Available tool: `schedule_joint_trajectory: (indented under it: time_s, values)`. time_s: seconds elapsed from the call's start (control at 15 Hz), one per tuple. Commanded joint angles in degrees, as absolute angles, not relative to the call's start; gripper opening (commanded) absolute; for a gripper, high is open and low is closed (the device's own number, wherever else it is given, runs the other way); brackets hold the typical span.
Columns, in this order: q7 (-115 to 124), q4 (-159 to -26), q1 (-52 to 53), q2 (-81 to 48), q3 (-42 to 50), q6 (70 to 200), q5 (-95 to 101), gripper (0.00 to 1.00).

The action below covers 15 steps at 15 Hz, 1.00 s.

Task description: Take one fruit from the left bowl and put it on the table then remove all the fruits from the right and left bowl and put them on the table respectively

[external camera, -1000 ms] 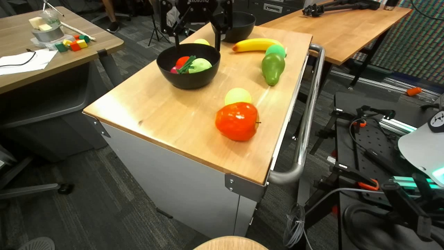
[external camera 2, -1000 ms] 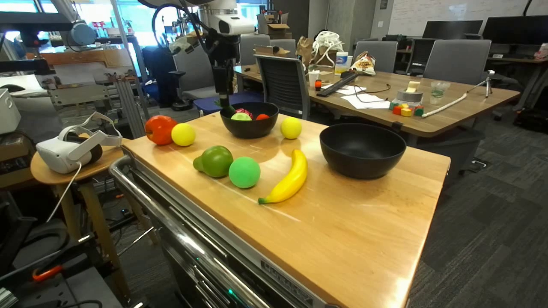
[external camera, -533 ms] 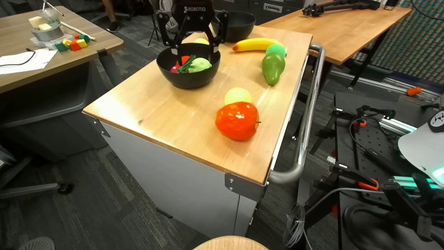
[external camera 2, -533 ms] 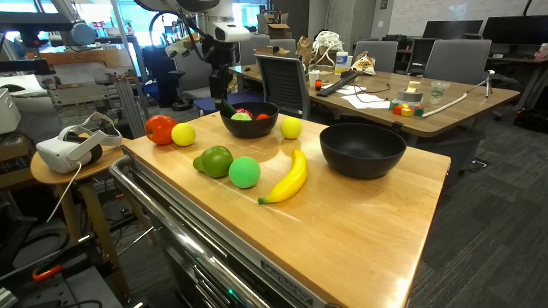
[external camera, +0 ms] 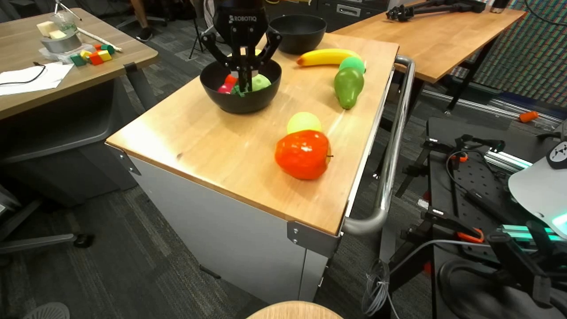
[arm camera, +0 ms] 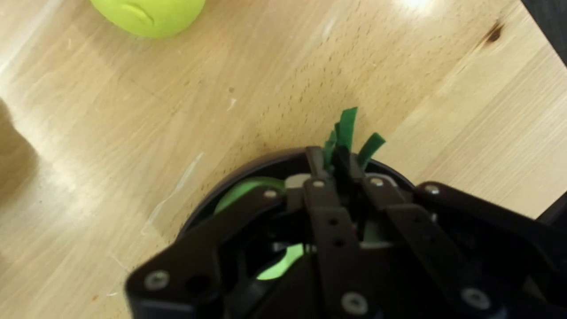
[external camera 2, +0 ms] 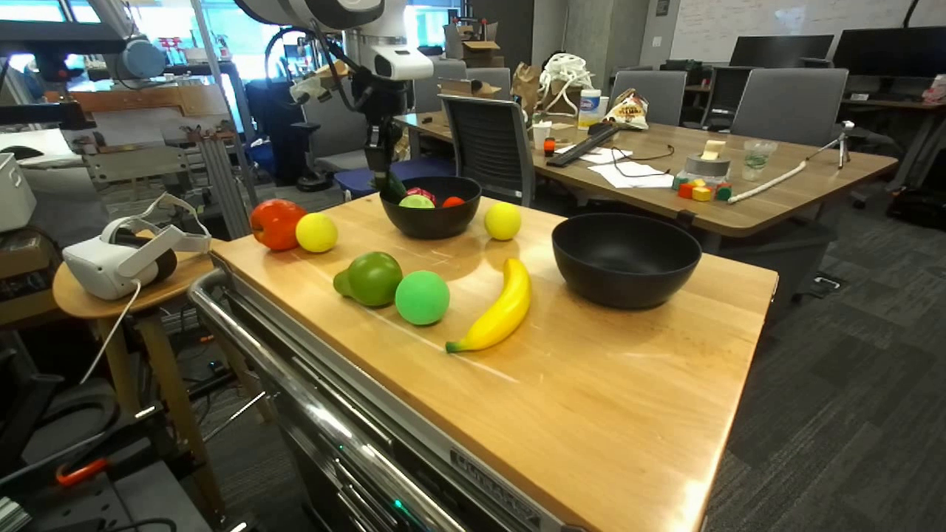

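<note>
Wrist view: the black end effector is clamped on a dark-green strip-leaved tuft. In an exterior view it stood spread and higher a second ago; the pale yellow-green round fruit stays in the round black bowl beneath.

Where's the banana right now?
Mid-picture in an exterior view, the banana lies on the table, just right of the round green fruit and left of the nearer black bowl.

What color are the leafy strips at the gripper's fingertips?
Dark green. The leafy strips show best in the wrist view.
</note>
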<state>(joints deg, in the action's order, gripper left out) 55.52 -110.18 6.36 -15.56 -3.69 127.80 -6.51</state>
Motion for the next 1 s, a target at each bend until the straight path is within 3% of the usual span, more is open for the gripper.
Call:
schedule_joint_trajectory:
  time_s: [0.0,0.27,0.73,0.8,0.87,0.93]
  values:
    - [55.3,-108.0,6.8,-15.8,-3.0,128.0,-7.0,0.02]
    - [57.8,-107.3,8.2,-12.2,-1.8,126.8,-1.0,0.07]
    - [62.8,-106.1,6.9,-1.7,-1.2,125.4,15.8,0.07]
    - [62.5,-106.0,6.2,-0.9,-1.3,124.7,15.6,0.12]
    - [61.8,-106.2,5.6,-0.3,-1.3,124.3,15.0,0.33]
    - [60.7,-106.6,5.0,-0.2,-1.4,124.7,13.6,0.38]
